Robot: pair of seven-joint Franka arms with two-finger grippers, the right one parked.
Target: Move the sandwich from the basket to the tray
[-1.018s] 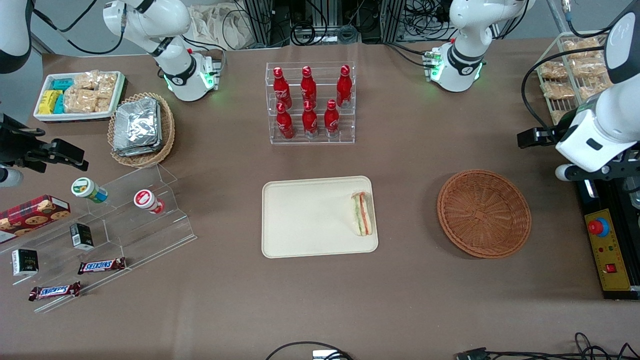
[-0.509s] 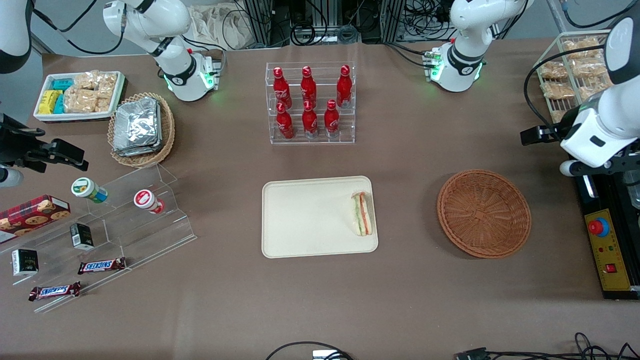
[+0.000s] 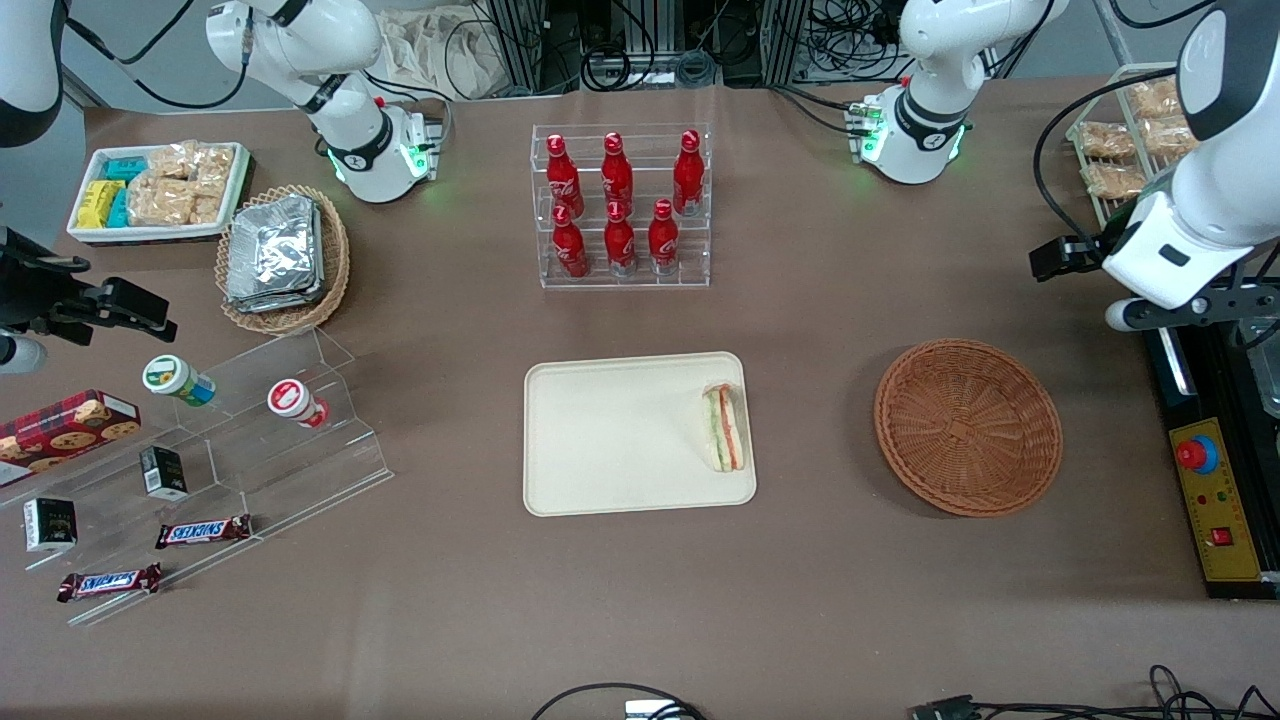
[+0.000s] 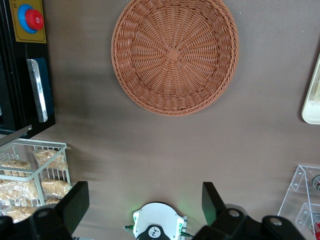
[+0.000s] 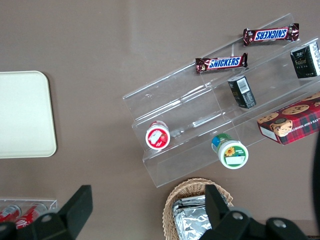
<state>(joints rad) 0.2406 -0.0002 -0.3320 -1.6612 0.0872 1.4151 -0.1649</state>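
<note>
My 2 fingers (image 4: 75,206) stand wide apart with nothing between them, high over bare brown counter (image 3: 820,560). In the wrist view the round reddish-brown basket (image 4: 174,54) lies well apart from them, its woven floor holding nothing, and the white base of another arm (image 4: 156,225) shows between the fingertips. A wire rack of tan snack packets (image 4: 30,175) sits close beside 1 finger. In the front view my arm (image 3: 1190,240) hangs in the upper part of the frame at the working arm's end of the counter. It is farther from the camera than the basket (image 3: 967,427) and is above the counter's edge beside the yellow control box with its red button (image 3: 1212,500). The sandwich (image 3: 724,428) lies on the cream tray (image 3: 610,440) at the centre of the frame. It rests flat against the tray's rim on the side nearest the basket, with its red, orange and green layers showing. The basket is near the tray but not touching it. Higher in the frame, farther from the camera than the tray, a clear rack (image 3: 620,205) holds 6 red bottles upright. A sliver of the tray's rim (image 4: 313,100) also shows in the wrist view.
</note>
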